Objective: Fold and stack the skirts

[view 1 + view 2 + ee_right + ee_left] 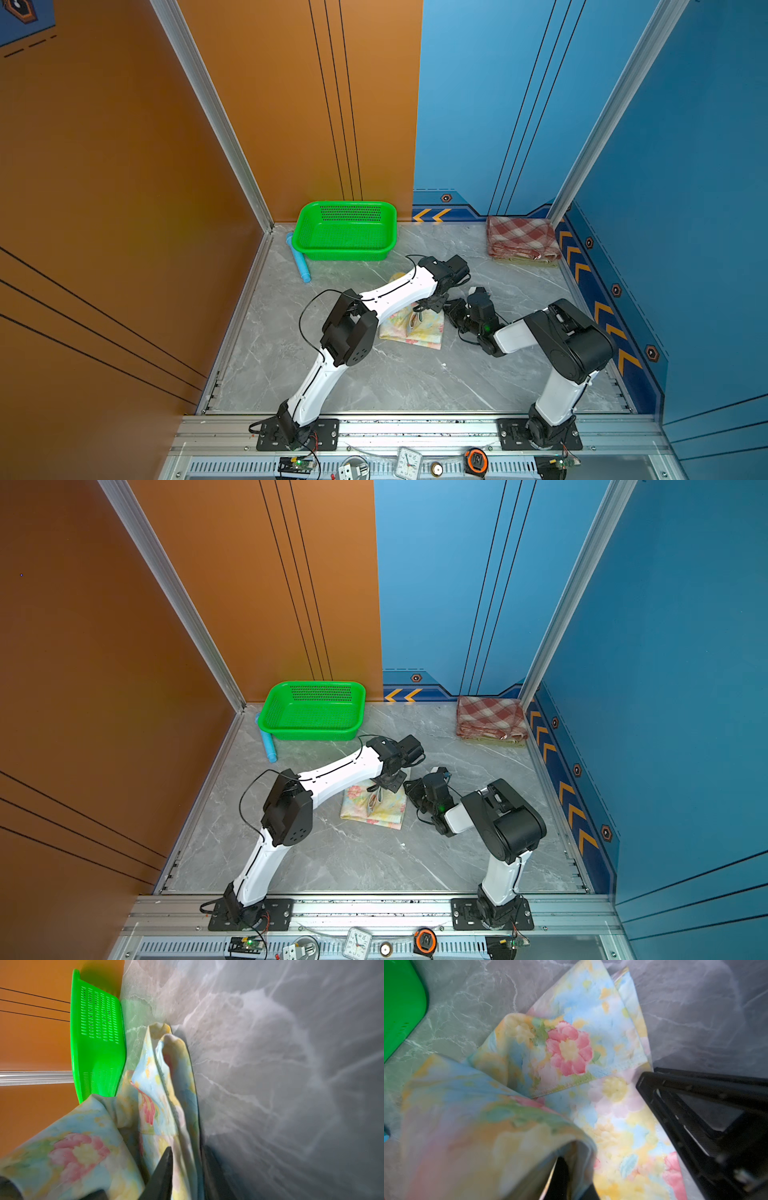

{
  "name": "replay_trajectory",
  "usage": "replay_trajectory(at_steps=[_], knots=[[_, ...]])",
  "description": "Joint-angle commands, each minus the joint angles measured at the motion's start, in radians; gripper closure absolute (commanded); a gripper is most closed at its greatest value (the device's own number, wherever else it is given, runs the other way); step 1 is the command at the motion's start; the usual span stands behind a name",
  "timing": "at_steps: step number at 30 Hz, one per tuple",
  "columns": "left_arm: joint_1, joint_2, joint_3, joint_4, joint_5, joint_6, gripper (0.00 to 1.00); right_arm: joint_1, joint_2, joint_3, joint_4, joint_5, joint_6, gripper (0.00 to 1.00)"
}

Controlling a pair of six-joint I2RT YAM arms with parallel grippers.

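Pale yellow-blue floral cloth skirt (417,332) lies centre, partly folded. Left gripper (430,305) clamped on a raised fold. Right gripper (452,309) straddles the skirt's right edge (grip unclear).

Pale yellow and blue with pink flowers: that's the soft floral cloth skirt (428,332). Red-brown and cream checks cover the folded plaid cloth skirt (521,237). The plastic mesh basket (345,230) is bright green, the stone-look tabletop (395,382) grey with white veins.

Boxed in by orange panels (104,166) and blue panels (706,145) over grey marble floor (395,382).
Edged with aluminium posts (215,112) and yellow chevron trim (432,215).
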Motion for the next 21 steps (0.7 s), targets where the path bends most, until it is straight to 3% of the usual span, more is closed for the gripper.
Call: replay_trajectory(at_steps=[1,2,5,8,13,17,21], knots=[[0.002,-0.002,0.058,0.01,0.077,-0.03,0.89,-0.011,0.004,-0.037,-0.063,-0.003,0.013,0.68],[0.0,-0.004,0.068,0.011,0.092,-0.031,0.82,-0.013,0.003,-0.039,-0.064,-0.004,0.011,0.66],[-0.008,-0.026,0.095,0.013,0.137,-0.022,0.42,-0.023,0.002,-0.054,-0.058,-0.007,0.006,0.64],[-0.017,-0.072,0.096,0.023,0.163,-0.008,0.27,-0.035,0.0,-0.073,-0.042,-0.008,0.006,0.64],[-0.002,-0.181,0.014,0.068,0.187,-0.029,0.25,-0.054,0.005,-0.09,-0.013,-0.04,-0.016,0.63],[0.031,-0.287,-0.156,0.157,0.2,-0.058,0.29,-0.067,-0.002,-0.102,-0.017,-0.052,-0.053,0.64],[0.044,-0.304,-0.267,0.176,0.185,-0.07,0.38,-0.089,-0.024,-0.111,-0.058,-0.067,-0.084,0.64]])
